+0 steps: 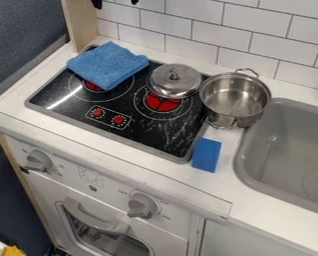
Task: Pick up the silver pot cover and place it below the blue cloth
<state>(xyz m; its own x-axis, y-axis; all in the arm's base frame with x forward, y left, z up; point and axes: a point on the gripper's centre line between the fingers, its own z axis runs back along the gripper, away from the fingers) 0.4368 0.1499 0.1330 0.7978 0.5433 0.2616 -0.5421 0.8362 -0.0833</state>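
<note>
Wide apart at the jaws, with only the tips of the gripper [115, 3] in sight at the top edge. Below, on the stove [68, 107], a folded blue cloth [107, 65]. To its right, the silver cover [175, 81], knob up, partly over a red burner [163, 102]. Just beside the cover, at the stove's right edge, an upright pot [235, 97]. Nearer the front, on the counter [255, 205], a blue block [206, 155]; farther right, a grey sink [288, 150].
</note>
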